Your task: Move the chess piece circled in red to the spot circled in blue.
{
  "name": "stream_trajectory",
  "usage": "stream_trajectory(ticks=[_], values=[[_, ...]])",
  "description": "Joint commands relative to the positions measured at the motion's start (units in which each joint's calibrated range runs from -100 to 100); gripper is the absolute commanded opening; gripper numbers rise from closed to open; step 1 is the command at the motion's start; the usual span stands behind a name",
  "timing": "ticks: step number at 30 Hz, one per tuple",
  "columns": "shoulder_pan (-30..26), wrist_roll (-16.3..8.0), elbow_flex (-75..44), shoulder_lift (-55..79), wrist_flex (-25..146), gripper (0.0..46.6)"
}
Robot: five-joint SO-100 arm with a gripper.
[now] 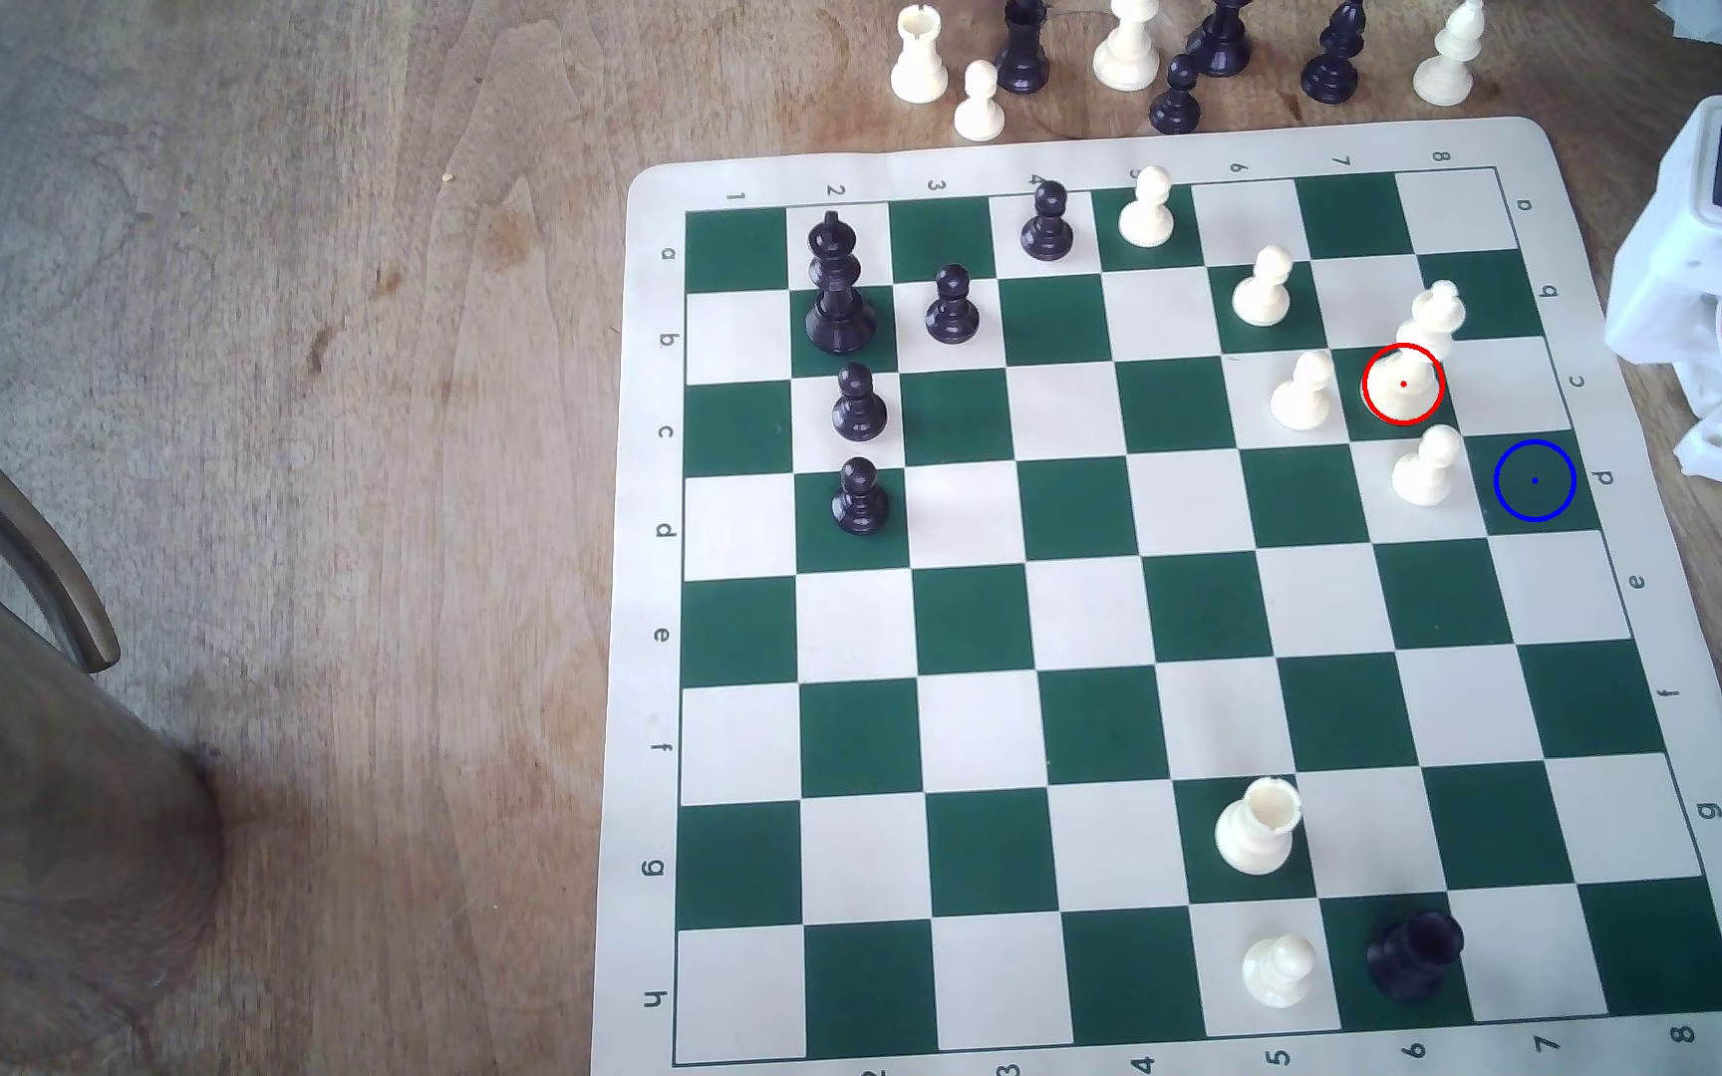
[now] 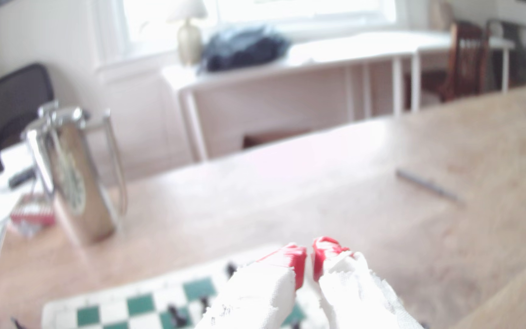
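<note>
Claw (image 2: pixel 309 262) is sitting fully closed, gripping nothing, raised well away from the board (image 1: pixel 1602 310). We're judging this as pre-approach. White piece (image 1: pixel 1418 352) is standing far below and ahead of the claw, on its red-ringed square; blue spot (image 1: pixel 1535 480) is lying diagonally adjacent. Next we're needing to open, descend. Wrist view is blurring; we can't pick the piece out there.
</note>
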Motion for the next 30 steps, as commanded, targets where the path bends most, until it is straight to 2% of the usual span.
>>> stream_trajectory(ticks=[1, 3, 6, 8, 9, 11, 15, 19, 21, 24, 27, 30], values=[[-3.3, -2.64, -8.1, 10.39, 13.34, 4.1], [-5.96, -3.52, -8.64, 13.78, 17.18, 5.3], [-9.32, -6.54, -8.28, 20.83, 20.79, 7.6], [-10.1, -7.08, -7.1, 24.14, 21.12, 9.7], [-11.98, -8.11, -6.92, 28.04, 21.12, 11.6], [-13.78, -8.74, -6.47, 32.03, 21.03, 11.3], [-18.0, -9.28, -3.11, 40.95, 19.81, 8.3], [-18.71, -9.33, 0.88, 45.45, 17.35, 8.5], [-18.86, -9.38, 1.88, 47.91, 16.69, 6.9], [-18.94, -9.23, 4.51, 49.01, 13.74, 8.4], [-18.71, -9.38, 5.14, 48.84, 12.19, 12.8], [-18.55, -8.6, 6.68, 48.33, 11.78, 11.5]])
